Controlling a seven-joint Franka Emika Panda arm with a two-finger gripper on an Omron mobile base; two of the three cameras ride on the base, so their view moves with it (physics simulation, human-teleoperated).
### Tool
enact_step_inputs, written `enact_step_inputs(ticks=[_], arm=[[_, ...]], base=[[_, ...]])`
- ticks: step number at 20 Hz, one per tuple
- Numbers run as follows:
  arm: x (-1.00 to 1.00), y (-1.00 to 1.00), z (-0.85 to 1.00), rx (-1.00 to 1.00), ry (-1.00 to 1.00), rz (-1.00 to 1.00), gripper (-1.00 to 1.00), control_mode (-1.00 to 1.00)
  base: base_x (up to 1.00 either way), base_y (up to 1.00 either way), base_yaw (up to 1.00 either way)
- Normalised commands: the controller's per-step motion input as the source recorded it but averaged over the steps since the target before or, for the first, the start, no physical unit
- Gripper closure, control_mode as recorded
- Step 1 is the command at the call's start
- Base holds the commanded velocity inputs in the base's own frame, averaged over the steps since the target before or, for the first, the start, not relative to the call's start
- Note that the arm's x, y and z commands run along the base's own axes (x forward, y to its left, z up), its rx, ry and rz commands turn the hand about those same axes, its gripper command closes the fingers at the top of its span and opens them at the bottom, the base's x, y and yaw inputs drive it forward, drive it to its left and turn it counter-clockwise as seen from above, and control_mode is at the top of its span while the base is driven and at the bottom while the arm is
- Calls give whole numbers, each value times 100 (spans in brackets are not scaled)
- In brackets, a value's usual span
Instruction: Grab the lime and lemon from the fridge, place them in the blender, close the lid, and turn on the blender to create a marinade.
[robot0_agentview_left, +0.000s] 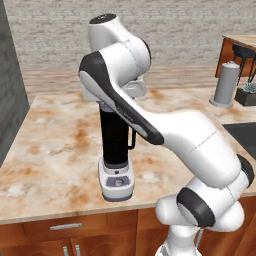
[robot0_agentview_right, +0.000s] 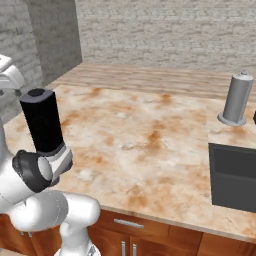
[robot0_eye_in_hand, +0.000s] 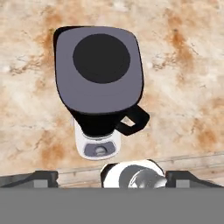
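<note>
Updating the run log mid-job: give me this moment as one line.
phase: lid placed | lid: on blender jar | fingers: open, above lid, holding nothing | blender button: not yet pressed

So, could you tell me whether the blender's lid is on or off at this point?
On. In the hand view the lid covers the top of the upright blender, sitting square on the jar with no opening showing.

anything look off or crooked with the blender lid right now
Nothing stands out. The lid sits flat and square on the blender jar, which stands upright on the counter. No spill or damage shows.
</note>
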Motion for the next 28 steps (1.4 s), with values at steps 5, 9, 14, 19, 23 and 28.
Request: enact_step_inputs(ticks=[5, 9, 14, 19, 23, 28], arm=[[-100, -6, -64, -6, -53, -4, -100, -100], [-92, -8, -89, -6, -36, -23, -100, -100], [-42, -1, -90, -10, -20, -39, -100, -100], [-3, -1, -62, -3, -16, -36, -100, -100], [18, 0, -35, 0, -9, -28, -100, -100], [34, 0, -27, 0, -3, -15, -100, -100]], base=[[0, 0, 0], [0, 0, 0], [0, 0, 0], [0, 0, 0], [0, 0, 0], [0, 0, 0]])
